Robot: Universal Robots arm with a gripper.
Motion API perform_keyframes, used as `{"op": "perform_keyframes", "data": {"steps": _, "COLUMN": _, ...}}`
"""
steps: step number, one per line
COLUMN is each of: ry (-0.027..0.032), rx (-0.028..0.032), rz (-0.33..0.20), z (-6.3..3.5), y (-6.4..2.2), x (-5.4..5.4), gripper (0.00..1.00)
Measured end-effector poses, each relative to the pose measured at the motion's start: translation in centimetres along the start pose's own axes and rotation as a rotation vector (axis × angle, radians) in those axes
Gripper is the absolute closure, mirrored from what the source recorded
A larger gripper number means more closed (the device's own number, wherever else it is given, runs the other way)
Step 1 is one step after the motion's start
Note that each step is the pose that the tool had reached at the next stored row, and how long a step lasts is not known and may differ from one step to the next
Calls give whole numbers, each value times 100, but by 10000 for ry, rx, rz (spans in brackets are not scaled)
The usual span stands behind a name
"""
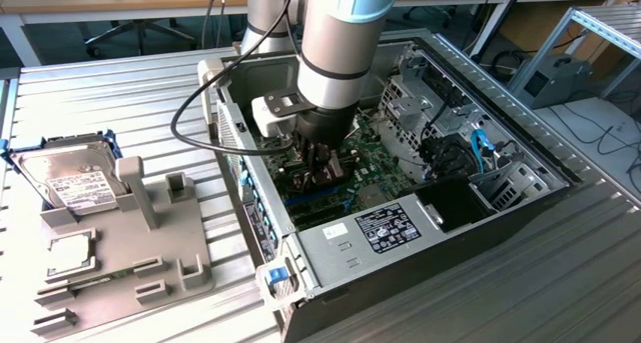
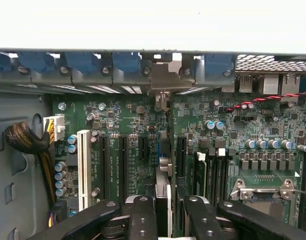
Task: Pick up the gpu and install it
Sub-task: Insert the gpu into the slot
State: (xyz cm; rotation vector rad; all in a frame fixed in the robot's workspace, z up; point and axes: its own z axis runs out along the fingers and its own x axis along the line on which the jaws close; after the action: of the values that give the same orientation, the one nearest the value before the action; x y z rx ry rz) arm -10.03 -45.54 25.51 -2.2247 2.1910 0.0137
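Motherboard (image 2: 132, 135) under end effector (image 2: 165, 215) gripping gpu (image 2: 164, 165)

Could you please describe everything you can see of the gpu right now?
The gpu is seen edge-on: a thin dark board standing upright over the green motherboard inside the open computer case. Its silver metal bracket meets the case's rear slot row, among blue clips. The gripper appears shut on it, one finger each side. Whether it is fully seated cannot be told.
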Motion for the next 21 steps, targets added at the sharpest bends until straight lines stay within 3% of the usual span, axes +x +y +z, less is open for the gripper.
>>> {"op": "perform_keyframes", "data": {"steps": 4, "ry": 4, "rx": 0, "rz": 0, "z": -1, "y": 0, "x": 4, "gripper": 73}}
{"op": "perform_keyframes", "data": {"steps": 11, "ry": 78, "rx": 53, "rz": 2, "z": -31, "y": 4, "x": 3, "gripper": 73}}
{"op": "perform_keyframes", "data": {"steps": 15, "ry": 259, "rx": 70, "rz": 1, "z": -47, "y": 7, "x": 3, "gripper": 73}}
{"op": "perform_keyframes", "data": {"steps": 17, "ry": 289, "rx": 72, "rz": 0, "z": -50, "y": 7, "x": 4, "gripper": 73}}
{"op": "perform_keyframes", "data": {"steps": 21, "ry": 294, "rx": 72, "rz": 1, "z": -51, "y": 8, "x": 3, "gripper": 73}}
